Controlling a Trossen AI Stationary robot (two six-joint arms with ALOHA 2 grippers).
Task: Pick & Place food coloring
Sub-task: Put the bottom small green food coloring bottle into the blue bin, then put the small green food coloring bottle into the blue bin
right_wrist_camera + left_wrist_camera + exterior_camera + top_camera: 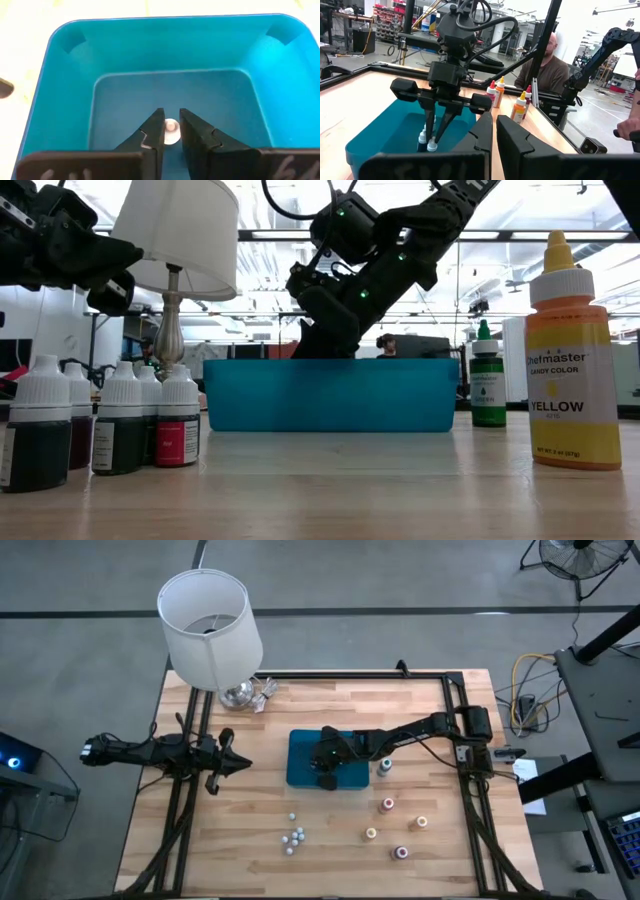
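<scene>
near: yellow bottle [572,360] and others wait on desk [330,840] | mid: right tool [170,131] releasing a food coloring bottle [171,131] low inside blue tray [150,50]; spread fingers gently, lift straight | far: left tool [232,762] parked, nearly pressed together

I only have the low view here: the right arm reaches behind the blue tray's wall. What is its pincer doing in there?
Observer: The right pincer is letting go of a small white-capped bottle inside the blue tray.
Operator: And the left arm?
Observer: The left pincer waits left of the tray, apart from it.
Operator: How many bottles are outside, on the right?
Observer: Five coloured-top bottles stand there, seen from above.
</scene>
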